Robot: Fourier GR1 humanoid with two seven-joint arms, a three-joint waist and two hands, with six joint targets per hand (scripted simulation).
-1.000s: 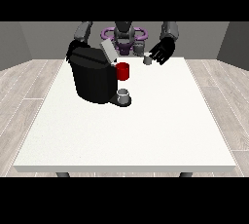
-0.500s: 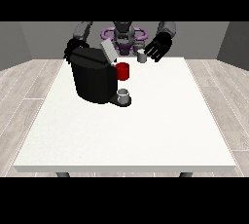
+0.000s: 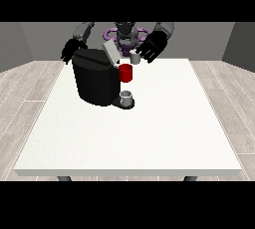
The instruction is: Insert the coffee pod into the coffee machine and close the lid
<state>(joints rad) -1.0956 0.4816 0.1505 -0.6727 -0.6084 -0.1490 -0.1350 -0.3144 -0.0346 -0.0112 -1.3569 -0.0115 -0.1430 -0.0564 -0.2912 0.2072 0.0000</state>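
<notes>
Coffee pod [image 3: 134, 59], a small grey cup shape, shows in the front view just above the red front part [image 3: 126, 72] of the coffee machine [image 3: 97, 81], and it sits at the fingertips of the hand at the view's right [image 3: 152, 47]. This hand is black and hangs over the far side of the white table [image 3: 164, 123], with its fingers bent down toward the pod — they seem to pinch it, though the hand is small here and I cannot see each contact clearly. The machine is a black, rounded block standing on the table's far left part, and its lid [image 3: 110, 52], a pale grey flap, stands tilted up and open at the top of the machine, just left of the pod. The pod is therefore near the open top but not inside it; it is beside the lid's upper end and above the red part. Low at the machine's front, a small grey cup [image 3: 126, 97] stands on the dark base, directly under the red part. The hand at the view's left [image 3: 68, 52] is behind the machine's upper left corner, close to it or touching it — the machine's body hides part of it, so I cannot tell how its fingers lie or if they hold anything. Behind both hands the robot's body [image 3: 125, 31] is at the table's far edge, with both arms reaching forward over the table.
</notes>
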